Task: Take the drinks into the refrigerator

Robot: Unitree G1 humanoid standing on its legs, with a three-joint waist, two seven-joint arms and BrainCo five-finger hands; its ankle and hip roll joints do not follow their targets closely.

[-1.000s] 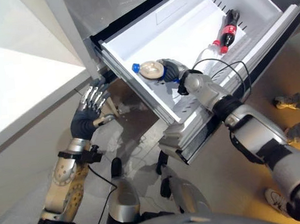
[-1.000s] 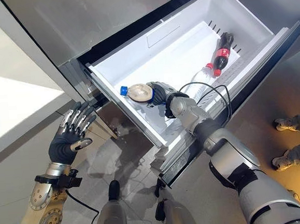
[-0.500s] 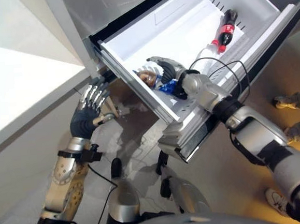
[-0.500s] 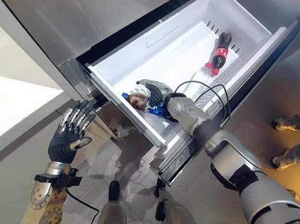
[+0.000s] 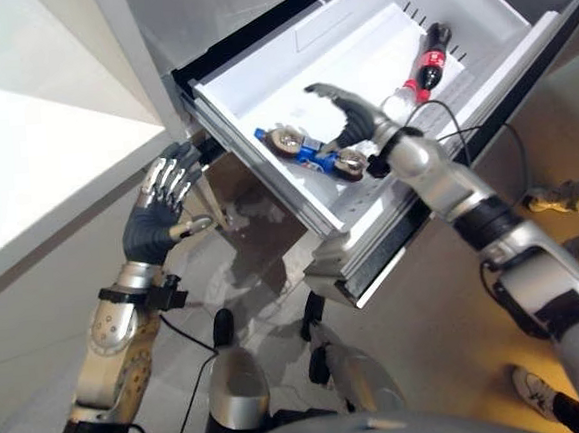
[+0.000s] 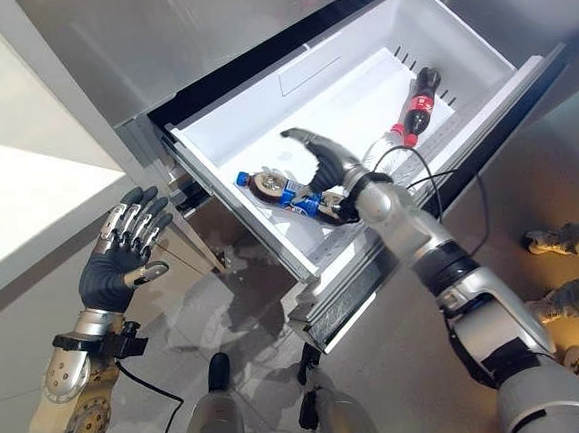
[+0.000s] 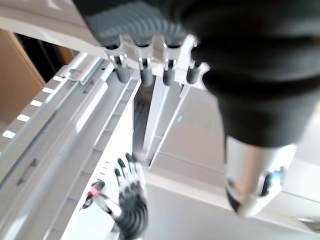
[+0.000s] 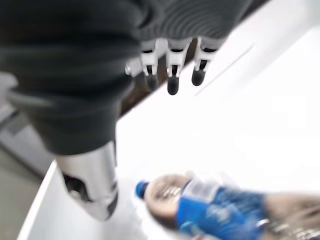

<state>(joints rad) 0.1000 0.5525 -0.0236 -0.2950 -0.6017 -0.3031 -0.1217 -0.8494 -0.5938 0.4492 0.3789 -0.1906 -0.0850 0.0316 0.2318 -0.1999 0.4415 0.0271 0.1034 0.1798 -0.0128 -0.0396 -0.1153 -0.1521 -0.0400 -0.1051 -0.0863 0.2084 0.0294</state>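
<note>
Hovering over the drawer (image 6: pixel 261 113), right hand (image 6: pixel 334 165), fingers released; left hand (image 6: pixel 117 258) raised, fingers spread. Bottles: blue-labelled (image 6: pixel 286 196), clear (image 6: pixel 383 150), cola (image 6: pixel 416 104) — three.

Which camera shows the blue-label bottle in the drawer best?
The right eye view: the blue-label bottle lies whole on the drawer floor, below the open right hand. The left eye view matches; the right wrist view blurs it.

Glossy white plastic drawer (image 5: pixel 260 98), brushed metal refrigerator front (image 6: pixel 185 34), clear plastic blue-labelled bottle (image 5: pixel 310 155) with a blue cap.
</note>
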